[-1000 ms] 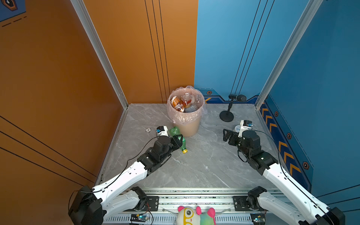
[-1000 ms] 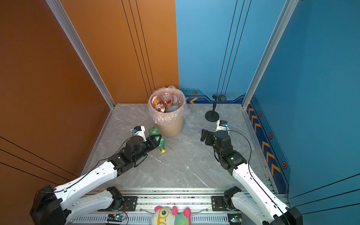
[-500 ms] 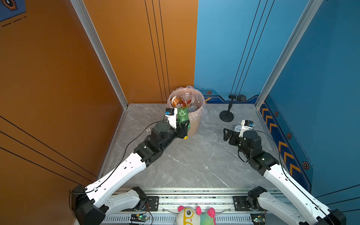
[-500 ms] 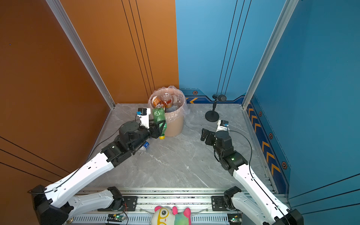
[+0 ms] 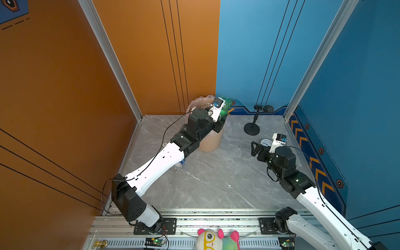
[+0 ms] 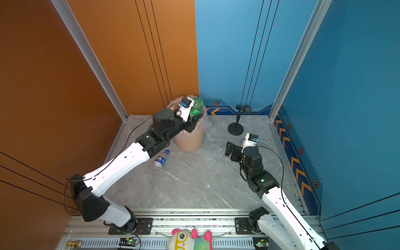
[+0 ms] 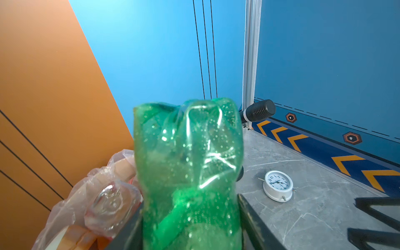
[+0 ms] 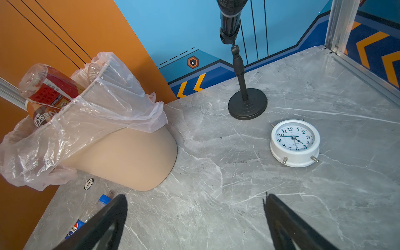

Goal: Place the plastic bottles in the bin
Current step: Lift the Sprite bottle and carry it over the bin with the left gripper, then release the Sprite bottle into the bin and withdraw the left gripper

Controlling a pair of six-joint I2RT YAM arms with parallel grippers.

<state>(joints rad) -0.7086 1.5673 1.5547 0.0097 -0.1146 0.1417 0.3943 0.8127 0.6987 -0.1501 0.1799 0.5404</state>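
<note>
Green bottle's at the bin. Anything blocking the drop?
No barrier, but the round beige bag-lined bin is heaped: a red-labelled clear bottle and a brown bottle stick above its rim; the green plastic bottle may roll off.

Bright even light, soft shadows, wrist-view blur

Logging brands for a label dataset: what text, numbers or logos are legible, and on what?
"1" to "12": dial of the small white round clock.
"ESC", partial: brown-labelled plastic bottle in the beige lined bin.
Red-and-blue globe logo: clear blue-capped bottle, lying down.
Red-labelled clear bottle in the bin: print too small to read.
</note>
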